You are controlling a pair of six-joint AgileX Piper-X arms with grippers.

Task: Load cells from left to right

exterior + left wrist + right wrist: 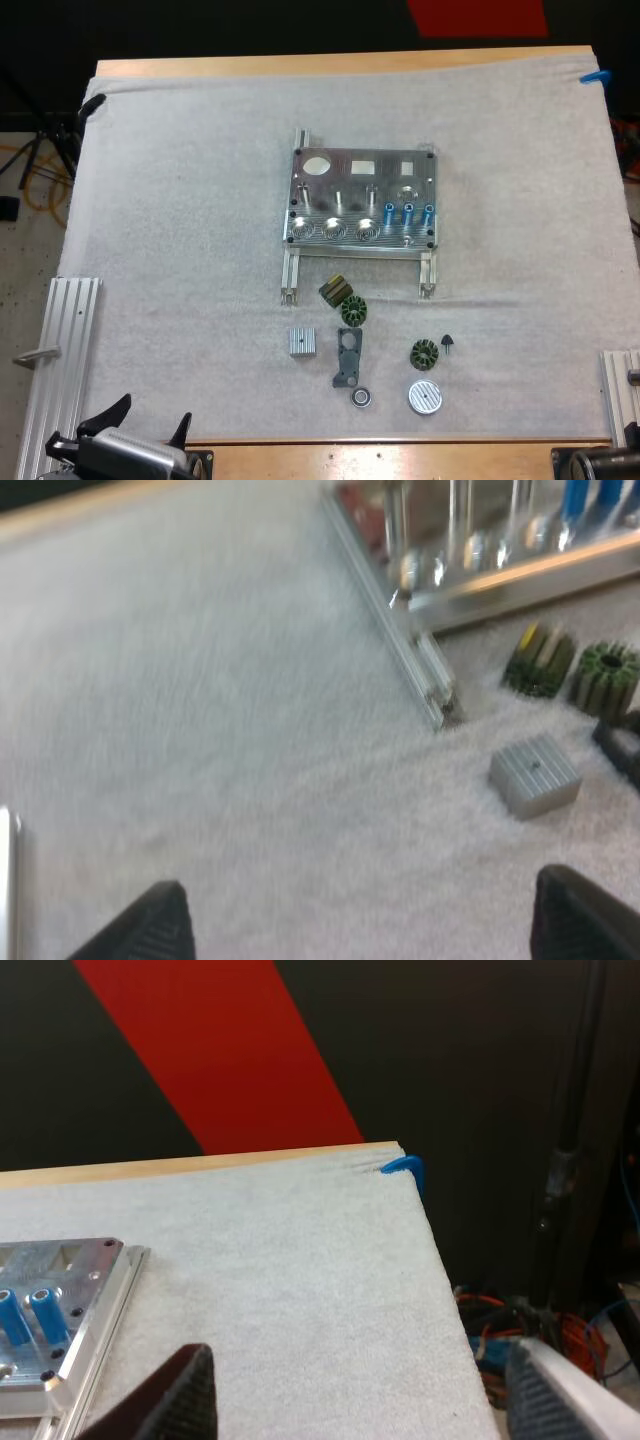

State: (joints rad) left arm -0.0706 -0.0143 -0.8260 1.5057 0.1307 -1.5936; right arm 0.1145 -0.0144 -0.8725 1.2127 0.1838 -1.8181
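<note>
No legible text, label, brand mark or number in any view, fixture (362, 200) plain machined metal, blue cylinders (408, 212) unmarked, small parts (353, 311) unmarked, mat (180, 220) plain

You see a silver metal fixture (362, 190) with ringed grooves cut along one edge, and three bright blue cylinders (408, 213) standing in it. The mat (180, 250) is white and the counter (350, 64) pale wood. The loose parts are two dark green ribbed rings (353, 311), an olive and yellow part (334, 290), a grooved silver block (302, 342), a dark grey bracket (348, 360), a silver disc (424, 397) and a black cone (447, 343). Your left gripper (157, 406) has black fingers (150, 925).
</note>
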